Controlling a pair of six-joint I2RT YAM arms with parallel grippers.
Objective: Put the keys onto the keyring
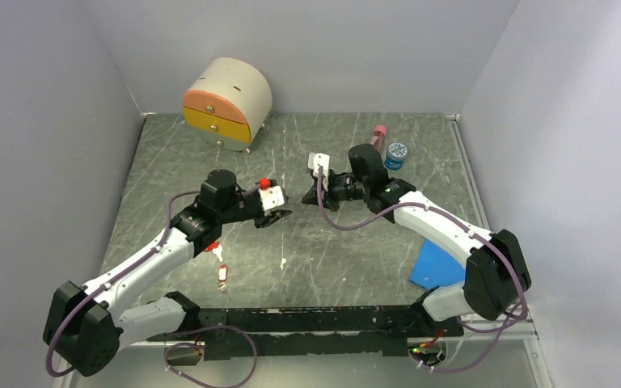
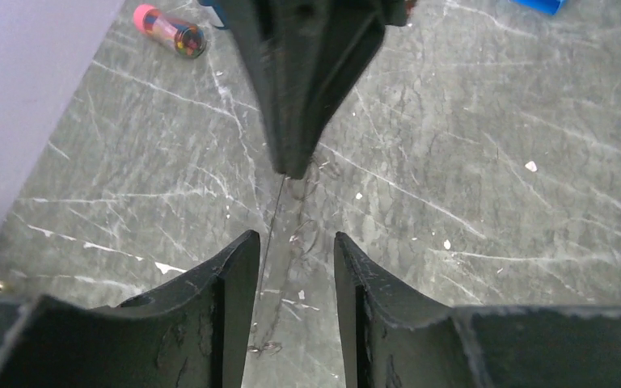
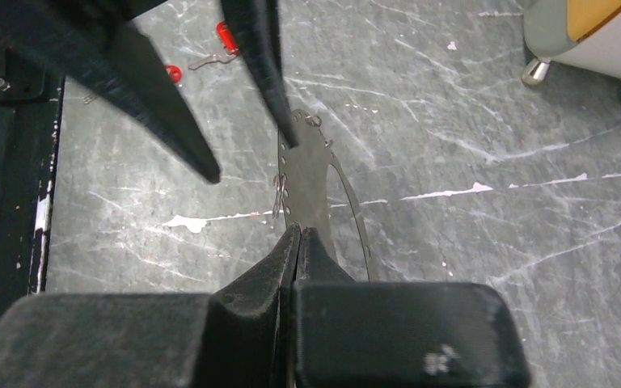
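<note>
item: keyring [image 3: 344,179]. thin silver-grey wire hoop, held off the table [image 1: 348,259] near its middle, between the two arms. the near part of the hoop is pinched in the right gripper [image 3: 297,238], whose fingers are pressed together on the wire. from there the hoop stands away towards the left gripper [image 1: 281,214]. in the left wrist view the wire [image 2: 272,218] shows as a fine line running from the tip of the right gripper down into the gap between the left fingers, close to one of them.

item: left gripper [image 2: 295,236]. jaws apart, clamped on nothing. in the right wrist view one fingertip [image 3: 285,129] meets the far top of the hoop and the other stands well off to the side.

item: right gripper [image 1: 309,196]. clenched on the keyring, tip to tip with the left gripper.

item: keys [image 1: 221,273]. two seen, red-tagged, lying loose on the table beside the left forearm, well apart from the hoop. none can be made out on the wire. both red tags [image 3: 226,36] also show at the top of the right wrist view.

other stock: rounded drawer box [image 1: 226,101] with pink and yellow fronts at the far left; pink bottle [image 1: 378,136] and blue-lidded jar [image 1: 396,153] at the far right; blue flat piece [image 1: 437,263] beneath the right arm.
</note>
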